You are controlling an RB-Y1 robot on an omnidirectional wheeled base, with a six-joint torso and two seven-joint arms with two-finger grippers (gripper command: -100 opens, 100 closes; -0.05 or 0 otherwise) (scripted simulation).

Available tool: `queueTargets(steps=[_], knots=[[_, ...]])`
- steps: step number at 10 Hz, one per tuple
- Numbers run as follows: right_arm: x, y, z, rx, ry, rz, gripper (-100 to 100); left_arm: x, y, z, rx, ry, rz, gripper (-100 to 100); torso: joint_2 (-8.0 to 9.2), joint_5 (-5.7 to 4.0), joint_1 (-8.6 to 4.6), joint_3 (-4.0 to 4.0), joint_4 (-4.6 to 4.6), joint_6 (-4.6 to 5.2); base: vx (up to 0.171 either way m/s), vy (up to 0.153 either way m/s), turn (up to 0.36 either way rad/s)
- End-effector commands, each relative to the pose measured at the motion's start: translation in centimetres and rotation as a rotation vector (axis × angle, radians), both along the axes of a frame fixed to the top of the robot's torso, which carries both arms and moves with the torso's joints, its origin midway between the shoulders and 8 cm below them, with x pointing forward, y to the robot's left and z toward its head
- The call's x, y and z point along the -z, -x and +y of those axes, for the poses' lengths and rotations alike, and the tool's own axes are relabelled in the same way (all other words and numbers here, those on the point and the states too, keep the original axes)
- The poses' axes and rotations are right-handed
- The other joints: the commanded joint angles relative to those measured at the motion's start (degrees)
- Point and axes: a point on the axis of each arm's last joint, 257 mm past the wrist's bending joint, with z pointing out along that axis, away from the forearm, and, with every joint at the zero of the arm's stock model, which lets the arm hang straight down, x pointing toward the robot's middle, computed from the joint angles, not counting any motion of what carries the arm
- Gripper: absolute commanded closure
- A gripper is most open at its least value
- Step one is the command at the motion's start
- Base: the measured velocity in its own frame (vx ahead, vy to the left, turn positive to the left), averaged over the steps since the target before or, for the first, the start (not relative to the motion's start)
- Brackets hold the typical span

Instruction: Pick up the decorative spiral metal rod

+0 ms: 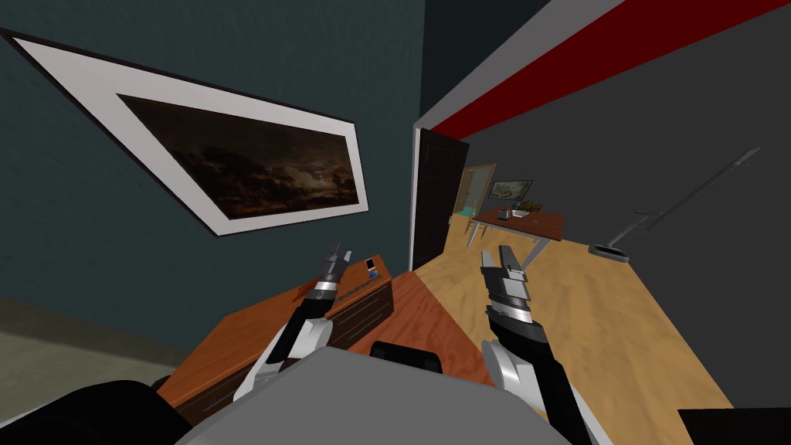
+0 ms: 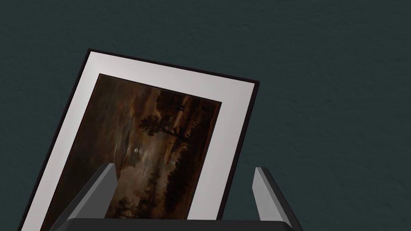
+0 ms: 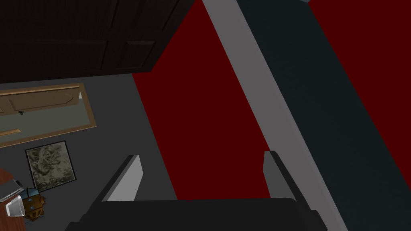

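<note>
A thin grey floor lamp stands on its dark round base (image 1: 608,250), by the dark grey wall (image 1: 695,93); the spiral rod lies on the reddish-brown dresser, along its front edge.

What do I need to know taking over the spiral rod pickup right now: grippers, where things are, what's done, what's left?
Left gripper: open, empty, raised over the reddish-brown wooden dresser.
Right gripper: open, empty, held out in front, pointing toward the far reddish-brown table with pale legs.
Things: small items sit on that table, too small to name. A thin grey floor lamp on a round base stands by the dark grey wall; the spiral rod lies on the dresser, along its front edge.
Done: nothing grasped.
Left: reach for the rod, grasp, lift.
</note>
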Motion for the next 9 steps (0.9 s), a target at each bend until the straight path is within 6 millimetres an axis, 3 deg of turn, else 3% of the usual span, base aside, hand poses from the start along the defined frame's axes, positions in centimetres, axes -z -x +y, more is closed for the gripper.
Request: queueTargets(steps=[1, 2, 3, 4, 5, 6, 7, 8, 9], knots=[[0.0, 0.0, 0.0, 0.0, 0.0, 0.0, 0, 3.0, -1.1, 0.9, 0.005, 0.025, 0.086, -100, 0.0, 0.0, 0.0, 0.0, 0.0, 0.0, -0.037, 0.064, -0.021], [0.0, 0.0, 0.0, 0.0, 0.0, 0.0, 0, 3.5, -1.2, 1.0, 0.003, 0.026, 0.097, -100, 0.04, 0.01, 0.04, 0.02, 0.01, 0.01, -0.021, 0.044, -0.012], [0.0, 0.0, 0.0, 0.0, 0.0, 0.0, 0, 5.8, -1.9, 1.7, 0.002, 0.046, 0.161, -100, 0.0, 0.0, -0.02, 0.01, 0.01, 0.0, -0.014, 0.043, -0.013], [0.0, 0.0, 0.0, 0.0, 0.0, 0.0, 0, 5.8, -1.9, 1.7, 0.002, 0.046, 0.161, -100, -0.02, 0.0, -0.02, -0.01, 0.0, 0.0, -0.01, 0.034, -0.012], [0.0, 0.0, 0.0, 0.0, 0.0, 0.0, 0, 8.2, -2.4, 2.5, -0.001, 0.068, 0.226, -100, -0.04, -0.01, -0.07, -0.02, 0.0, 0.0, -0.01, 0.036, -0.023], [0.0, 0.0, 0.0, 0.0, 0.0, 0.0, 0, 8.2, -2.4, 2.5, -0.001, 0.069, 0.227, -100, -0.05, -0.01, -0.06, -0.03, -0.01, 0.0, -0.012, 0.031, -0.011], [0.0, 0.0, 0.0, 0.0, 0.0, 0.0, 0, 10.6, -2.8, 3.3, -0.007, 0.092, 0.291, -100, -0.05, -0.02, -0.08, -0.02, 0.0, 0.0, -0.013, 0.036, -0.024], [0.0, 0.0, 0.0, 0.0, 0.0, 0.0, 0, 10.8, -2.8, 3.4, -0.007, 0.093, 0.296, -100, -0.04, -0.01, -0.07, -0.02, -0.01, 0.0, -0.012, 0.033, -0.015], [0.0, 0.0, 0.0, 0.0, 0.0, 0.0, 0, 13.3, -3.1, 4.2, -0.014, 0.119, 0.361, -100, -0.05, -0.02, -0.08, -0.02, 0.0, 0.0, -0.014, 0.042, -0.031]])
